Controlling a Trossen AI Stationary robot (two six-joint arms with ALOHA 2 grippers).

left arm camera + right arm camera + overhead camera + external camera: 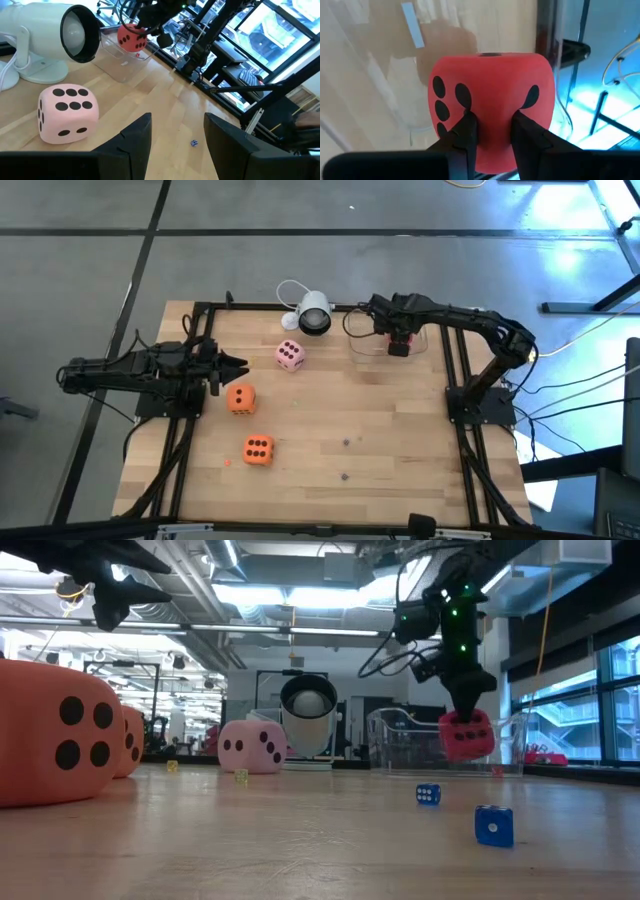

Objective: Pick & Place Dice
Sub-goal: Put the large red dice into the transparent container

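Observation:
A red die (492, 95) with dark dots hangs in my right gripper (492, 132), which is shut on it over a clear container (425, 345) at the table's far right. The pink die (290, 355) rests on the table near the far edge. Two orange dice (240, 398) (258, 449) lie left of the middle. My left gripper (177, 135) waits open above the table's left side, near the first orange die, with nothing between its fingers. My right gripper pinches the middle of the red die's upper side (492, 122) between its two fingers (466, 131). The soft surface is dented in around them. The fingers come from above, slanting down. The die (466, 735) hangs below them, level with the container's walls (400, 740).
A white round lamp (312, 315) stands at the far edge beside the pink die. Two tiny blue dice (428, 794) (494, 825) lie on the wood. A black frame (460, 370) runs along the table's sides. Bare wood lies in the middle and near right.

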